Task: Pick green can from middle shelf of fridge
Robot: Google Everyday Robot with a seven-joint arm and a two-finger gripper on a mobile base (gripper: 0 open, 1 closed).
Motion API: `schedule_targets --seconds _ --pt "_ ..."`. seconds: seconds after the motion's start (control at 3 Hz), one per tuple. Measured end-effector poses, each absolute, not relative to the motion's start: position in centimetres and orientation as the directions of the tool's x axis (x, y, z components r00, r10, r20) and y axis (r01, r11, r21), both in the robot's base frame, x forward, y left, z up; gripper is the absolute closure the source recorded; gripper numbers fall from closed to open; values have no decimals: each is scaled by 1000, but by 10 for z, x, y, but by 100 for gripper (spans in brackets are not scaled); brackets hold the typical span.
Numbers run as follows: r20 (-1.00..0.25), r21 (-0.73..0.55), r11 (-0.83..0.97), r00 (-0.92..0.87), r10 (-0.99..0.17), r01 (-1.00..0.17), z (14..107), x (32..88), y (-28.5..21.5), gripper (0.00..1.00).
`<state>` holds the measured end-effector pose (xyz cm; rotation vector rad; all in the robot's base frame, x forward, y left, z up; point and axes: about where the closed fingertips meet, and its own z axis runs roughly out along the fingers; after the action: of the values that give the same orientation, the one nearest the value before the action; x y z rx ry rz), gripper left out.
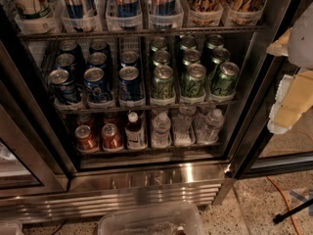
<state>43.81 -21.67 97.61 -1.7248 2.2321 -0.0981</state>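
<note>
The fridge (146, 182) stands open in front of me, with a steel frame and ribbed base. Its middle shelf (146, 105) is a dark wire rack with clear lane trays. Dark blue cans (96, 82) fill the left lanes and green cans the right lanes. The front green cans (163, 83) (194, 81) (224, 79) stand upright with silver tops. My gripper (292, 89), pale yellow and white, hangs at the right edge of the view. It is outside the fridge, right of the green cans, about level with the middle shelf, and holds nothing that I can see.
Tall slim cans (127, 4) stand on the rack above. Red cans (100, 137) and bottles (161, 129) sit on the rack below. The black-edged door frame (254, 111) lies between gripper and cans. A clear plastic bin (151, 222) and an orange cable (283, 199) lie on the floor.
</note>
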Motion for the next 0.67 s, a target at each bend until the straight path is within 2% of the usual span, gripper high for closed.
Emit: schedule_targets --seconds 0.67 --pt "-222 -245 263 -210 -952 -933 975 438 -206 0"
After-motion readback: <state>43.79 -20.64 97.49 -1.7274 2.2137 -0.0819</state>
